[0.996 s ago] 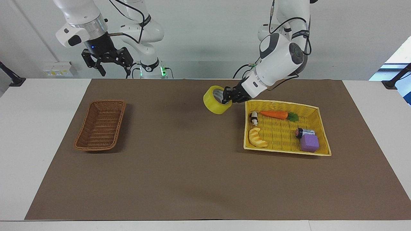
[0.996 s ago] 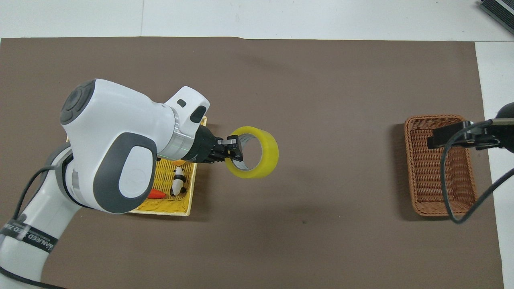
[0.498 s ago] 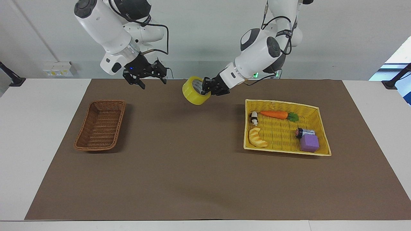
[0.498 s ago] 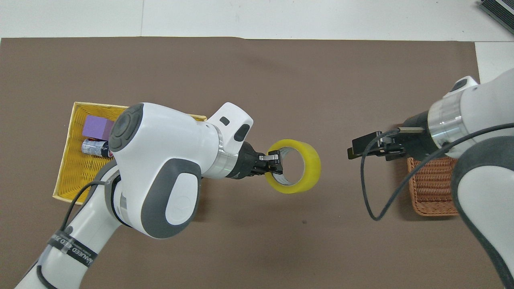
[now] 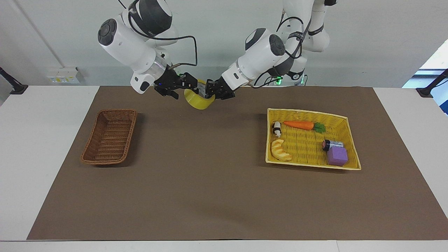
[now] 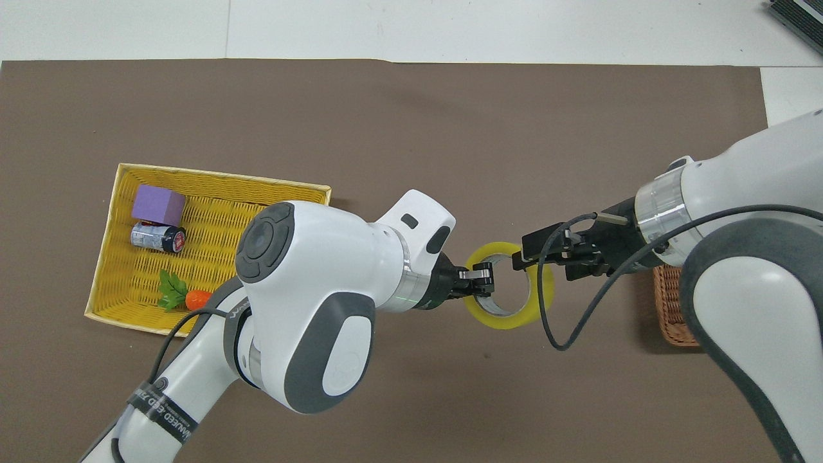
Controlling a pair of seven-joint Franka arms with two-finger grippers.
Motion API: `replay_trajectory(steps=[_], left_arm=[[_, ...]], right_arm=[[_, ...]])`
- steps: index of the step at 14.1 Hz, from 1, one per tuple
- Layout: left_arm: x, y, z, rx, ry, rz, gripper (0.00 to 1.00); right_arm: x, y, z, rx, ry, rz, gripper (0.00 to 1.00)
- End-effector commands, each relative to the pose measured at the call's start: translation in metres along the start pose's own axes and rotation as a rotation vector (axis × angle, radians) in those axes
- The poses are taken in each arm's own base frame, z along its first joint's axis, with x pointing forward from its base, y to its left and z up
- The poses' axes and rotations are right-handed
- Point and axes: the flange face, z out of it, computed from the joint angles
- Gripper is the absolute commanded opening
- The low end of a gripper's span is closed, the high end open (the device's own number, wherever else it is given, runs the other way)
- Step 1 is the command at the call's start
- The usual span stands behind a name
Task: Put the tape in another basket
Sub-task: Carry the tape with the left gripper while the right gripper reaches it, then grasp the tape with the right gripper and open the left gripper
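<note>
From the facing camera, a handover is happening in the air over the brown mat: the left gripper (image 5: 212, 91) is holding the wide roll of translucent yellow packing tape (image 5: 198, 100) with its jaws clamped on the wall, and the right gripper (image 5: 182, 85) is arriving at the roll; its jaws are wide apart. I judge the right gripper must next close on the roll, then the left one lets go.

From the overhead camera, the tape (image 6: 537, 302) is hanging between both grippers. The narrow brown woven wicker basket (image 6: 672, 308), toward the right arm's end, is mostly covered by the right arm. The bright yellow woven basket (image 6: 109, 251) is holding a purple block (image 6: 158, 205) and a toy carrot (image 6: 196, 298); the left arm hides part of it

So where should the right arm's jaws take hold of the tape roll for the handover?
On the free wall of the tape, at the rim facing the basket, one finger inside the open core. The left gripper already pinches the other rim; the right gripper is there.
</note>
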Motion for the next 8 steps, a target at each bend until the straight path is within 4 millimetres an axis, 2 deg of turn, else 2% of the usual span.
replay_trajectory(steps=[1,7,8], left_arm=[[0.0000,0.0090,-0.0054,-0.041,0.042,-0.011,0.00],[-0.0014,0.0151,-0.0050,-0.073,0.072,-0.018,0.00],[-0.0012,0.0151,-0.0052,-0.074,0.073,-0.018,0.00]], right_arm=[[-0.0109,0.0101,-0.0033,0.067,-0.021,-0.002,1.00],[-0.0158,0.0137,0.0021,0.069,-0.047,-0.032,1.00],[-0.0140,0.0144,0.0008,0.069,-0.046,-0.028,0.70]])
